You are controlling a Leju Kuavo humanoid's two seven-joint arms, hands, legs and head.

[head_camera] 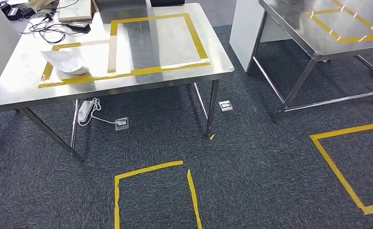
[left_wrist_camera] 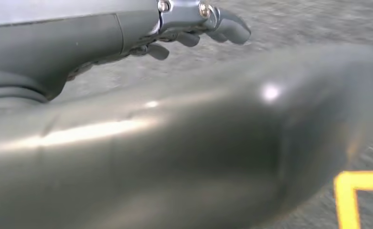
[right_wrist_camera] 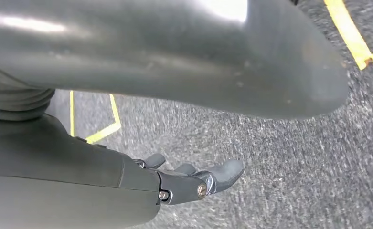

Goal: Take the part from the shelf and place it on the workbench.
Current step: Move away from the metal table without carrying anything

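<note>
Fingers on my left hand (left_wrist_camera: 194, 28) hang loosely spread over carpet, holding nothing; same w/ right hand (right_wrist_camera: 194, 179). From my head cam, white part (head_camera: 66, 61) lies on steel bench (head_camera: 184, 78) at approx 10 o'clock, inside a yellow tape frame (head_camera: 127, 72). 2nd bench (head_camera: 318, 47) at 2 o'clock.

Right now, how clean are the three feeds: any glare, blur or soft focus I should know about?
Head view: sharp, but the steel workbench carries broad reflections that wash out part of its top. Left wrist view: a dark, out-of-focus body part with glare spots; left hand and carpet are smeared. Right wrist view: much the same, right hand a bit crisper.
</note>
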